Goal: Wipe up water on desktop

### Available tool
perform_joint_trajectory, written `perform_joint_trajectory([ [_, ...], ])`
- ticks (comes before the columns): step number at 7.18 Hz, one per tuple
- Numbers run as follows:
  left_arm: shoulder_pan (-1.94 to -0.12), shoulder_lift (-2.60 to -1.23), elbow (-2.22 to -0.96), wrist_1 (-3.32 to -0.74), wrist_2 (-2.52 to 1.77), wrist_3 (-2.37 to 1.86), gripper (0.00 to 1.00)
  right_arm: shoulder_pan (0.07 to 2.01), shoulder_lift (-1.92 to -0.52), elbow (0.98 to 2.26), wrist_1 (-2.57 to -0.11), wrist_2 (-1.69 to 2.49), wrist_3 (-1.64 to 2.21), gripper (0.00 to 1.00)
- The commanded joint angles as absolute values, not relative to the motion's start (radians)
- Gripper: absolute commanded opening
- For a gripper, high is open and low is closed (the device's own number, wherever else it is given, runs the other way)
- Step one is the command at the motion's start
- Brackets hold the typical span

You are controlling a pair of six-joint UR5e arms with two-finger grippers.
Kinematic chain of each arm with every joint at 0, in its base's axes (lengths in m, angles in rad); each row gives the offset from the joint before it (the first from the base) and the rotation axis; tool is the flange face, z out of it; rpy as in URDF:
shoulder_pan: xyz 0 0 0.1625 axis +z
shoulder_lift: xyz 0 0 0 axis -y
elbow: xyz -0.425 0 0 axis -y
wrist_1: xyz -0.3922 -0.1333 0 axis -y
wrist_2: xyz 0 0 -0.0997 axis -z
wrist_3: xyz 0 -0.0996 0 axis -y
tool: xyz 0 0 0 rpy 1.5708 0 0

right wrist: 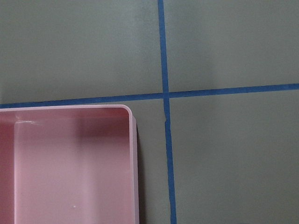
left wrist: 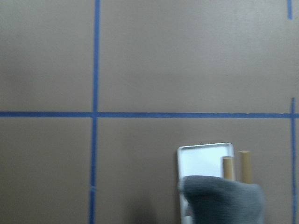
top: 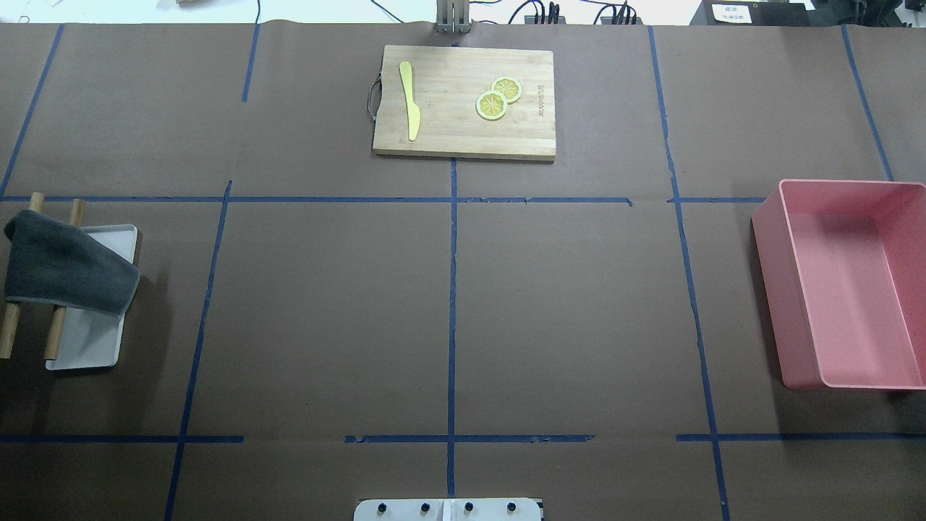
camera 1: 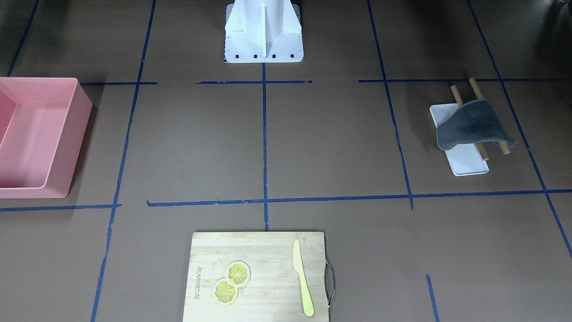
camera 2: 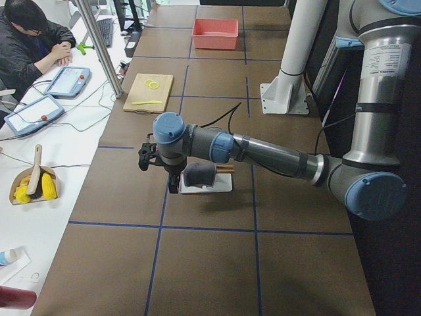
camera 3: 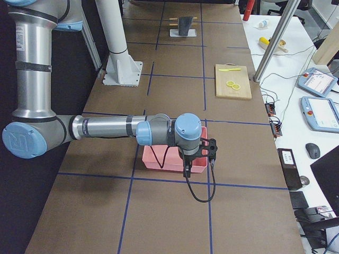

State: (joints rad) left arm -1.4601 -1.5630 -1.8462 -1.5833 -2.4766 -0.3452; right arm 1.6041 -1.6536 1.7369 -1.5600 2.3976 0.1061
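The desktop is a wide dark-brown surface crossed by blue tape lines; I make out no water on it. A dark grey cloth hangs over two wooden rods above a small white tray at the robot's left. It also shows in the left wrist view. My left gripper hangs above the desktop just beside the cloth; it shows only in the left side view, so I cannot tell its state. My right gripper hangs over the pink bin's near edge, state unclear.
A pink bin stands at the robot's right. A bamboo cutting board at the far middle carries a yellow knife and two lemon slices. The robot's white base is at the near middle edge.
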Motion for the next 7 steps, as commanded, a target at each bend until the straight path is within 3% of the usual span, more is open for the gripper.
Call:
perform_joint_trajectory([
  [1, -1.384, -1.496, -1.855, -1.783, -2.461, -0.537, 1.0, 1.603, -1.652, 1.721, -1.531, 2.399, 0.107, 1.0],
  [3, -1.28, -1.456, -1.829, -1.986, -2.39, -0.726, 0.99, 1.603, -1.652, 1.718, -1.531, 2.413, 0.107, 1.0],
  [7, -1.178, -1.463, -1.816, -2.023, -2.379, -0.773, 0.99, 1.603, -1.652, 1.718, -1.531, 2.413, 0.107, 1.0],
])
